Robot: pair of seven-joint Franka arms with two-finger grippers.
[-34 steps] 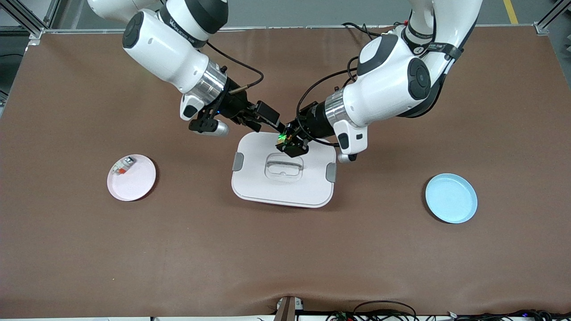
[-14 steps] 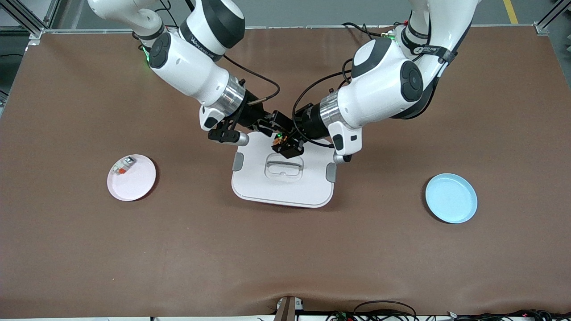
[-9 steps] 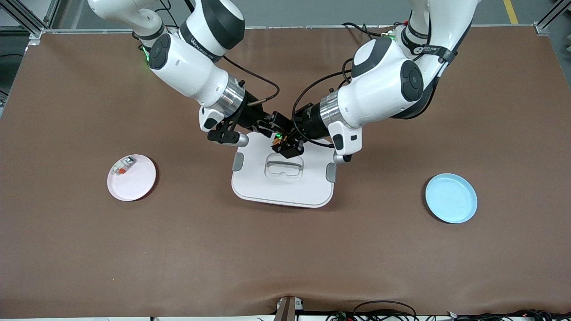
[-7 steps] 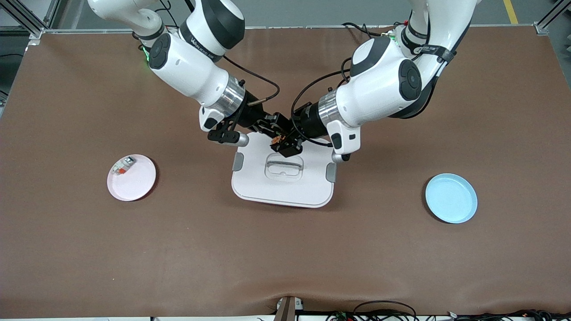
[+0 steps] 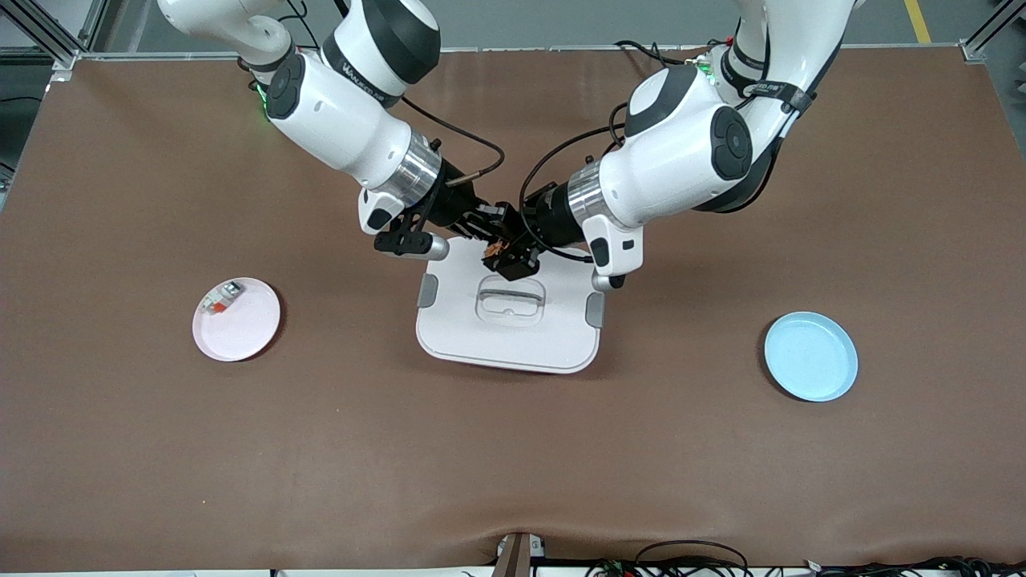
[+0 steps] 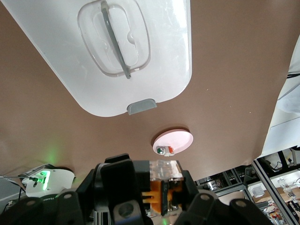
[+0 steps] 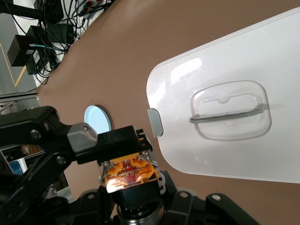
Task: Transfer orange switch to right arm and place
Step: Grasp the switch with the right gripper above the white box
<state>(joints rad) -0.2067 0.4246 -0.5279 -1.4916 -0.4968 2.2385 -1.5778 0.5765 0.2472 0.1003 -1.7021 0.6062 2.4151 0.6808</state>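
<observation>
The orange switch hangs in the air over the edge of the white lid nearest the robots' bases. My left gripper is shut on it. In the left wrist view the switch sits clamped between that gripper's black fingers. My right gripper meets it from the right arm's end, shut on it too, with the switch in its jaws in the right wrist view. The two grippers nearly touch.
The white lid has a clear handle and grey clips. A pink plate holding a small white-and-red part lies toward the right arm's end. An empty blue plate lies toward the left arm's end.
My right gripper came in toward the left gripper and stopped beside it. My left gripper then edged the switch toward the right gripper. The plates and lid have not moved.
</observation>
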